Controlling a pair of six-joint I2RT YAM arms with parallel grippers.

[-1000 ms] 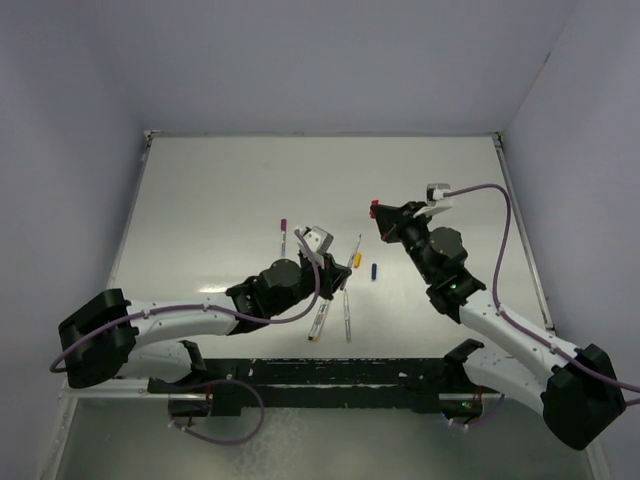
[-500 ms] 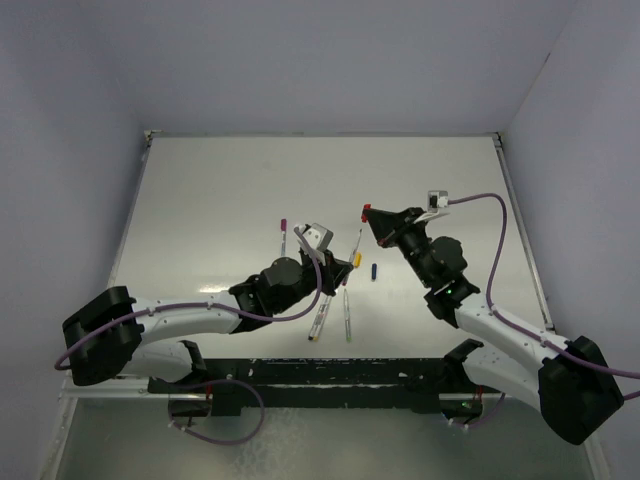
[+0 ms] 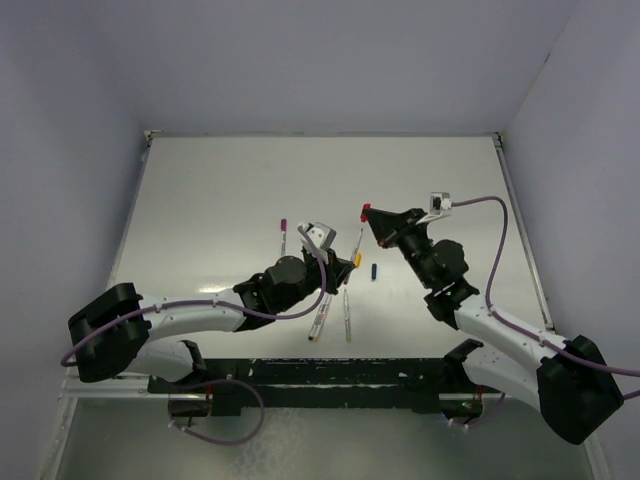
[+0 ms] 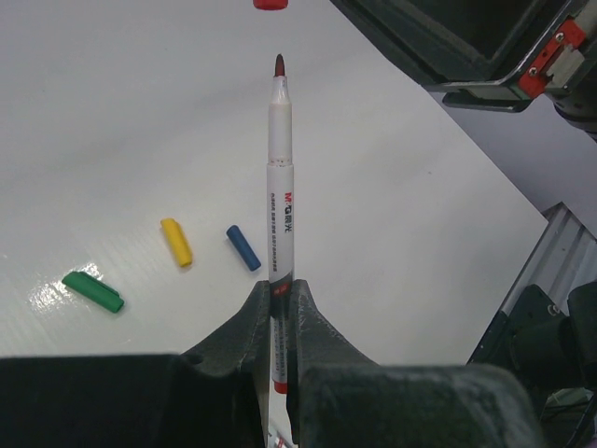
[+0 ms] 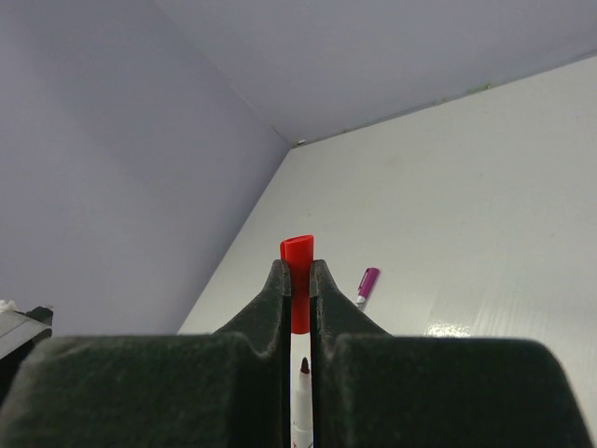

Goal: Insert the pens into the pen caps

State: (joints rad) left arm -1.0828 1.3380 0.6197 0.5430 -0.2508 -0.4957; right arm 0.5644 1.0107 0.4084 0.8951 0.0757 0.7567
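My left gripper (image 3: 344, 263) (image 4: 279, 285) is shut on a white pen (image 4: 279, 187) (image 3: 355, 243) and holds it tip-up and off the table. My right gripper (image 3: 372, 213) (image 5: 298, 266) is shut on the red cap (image 5: 298, 280) (image 3: 366, 209). The cap hangs just beyond the pen's dark red tip (image 4: 278, 63), with a small gap between them. The cap's edge shows at the top of the left wrist view (image 4: 270, 4). Yellow (image 4: 176, 242), blue (image 4: 243, 247) and green (image 4: 93, 290) caps lie loose on the table below.
A pen with a purple cap on it (image 3: 283, 235) (image 5: 366, 285) lies left of the grippers. Three uncapped pens (image 3: 320, 318) (image 3: 347, 313) lie near the front edge. The blue cap (image 3: 374, 270) lies between the two arms. Walls close the table on three sides.
My right gripper has carried the red cap left, to just above the pen tip. My left gripper has shifted slightly forward with the pen.
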